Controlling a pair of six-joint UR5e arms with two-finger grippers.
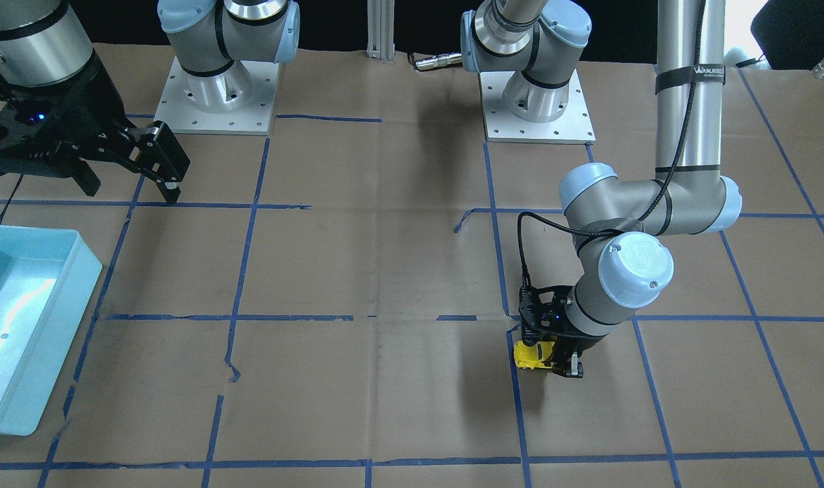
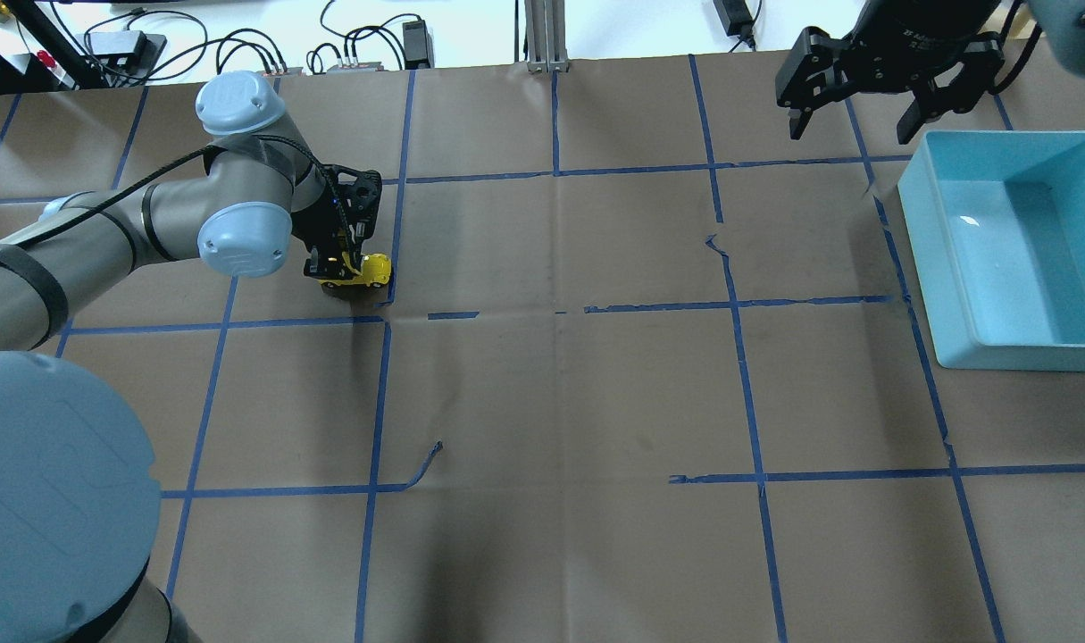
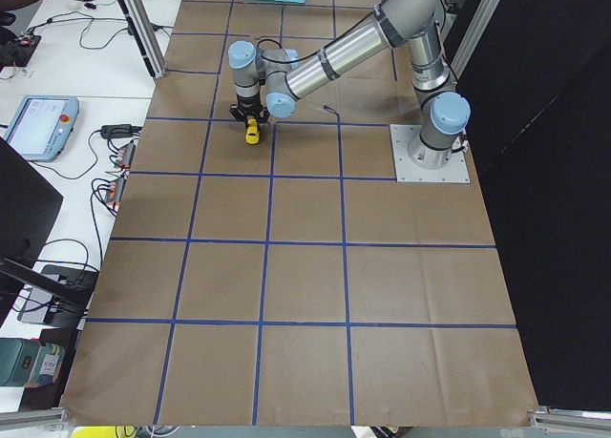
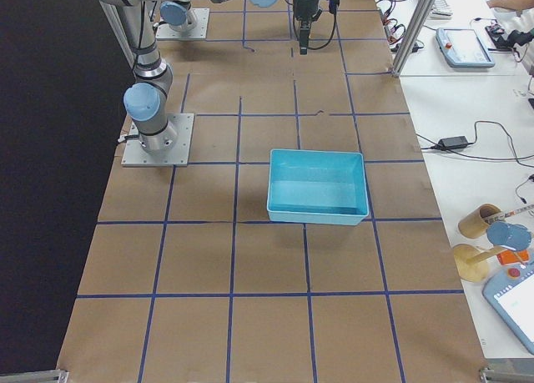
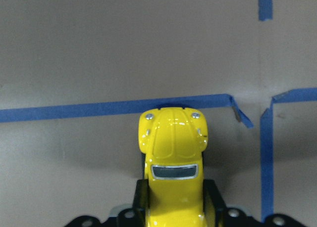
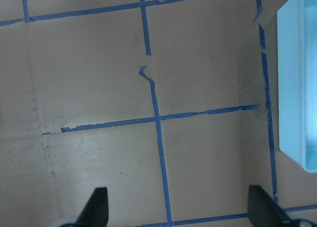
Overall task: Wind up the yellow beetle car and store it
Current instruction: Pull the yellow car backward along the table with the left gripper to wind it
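The yellow beetle car [image 1: 528, 356] is a tiny glossy toy held low over the brown paper. My left gripper [image 1: 551, 359] is shut on its rear half, and the nose sticks out in front. The left wrist view shows the car [image 5: 173, 158] between my pads, with its nose next to a blue tape line. I cannot tell whether its wheels touch the paper. The overhead view shows the car [image 2: 374, 268] and the left gripper [image 2: 341, 266] at the table's left. My right gripper [image 2: 850, 121] is open and empty, held high near the bin's far corner, its fingers [image 6: 96, 207] spread wide.
A light blue bin [image 2: 953, 268] stands open on the table at my right; it also shows in the front view [image 1: 79, 285] and the right wrist view [image 6: 297, 88]. Blue tape lines grid the brown paper [image 2: 560, 402]. Both arm bases [image 1: 215, 95] stand at the robot's edge.
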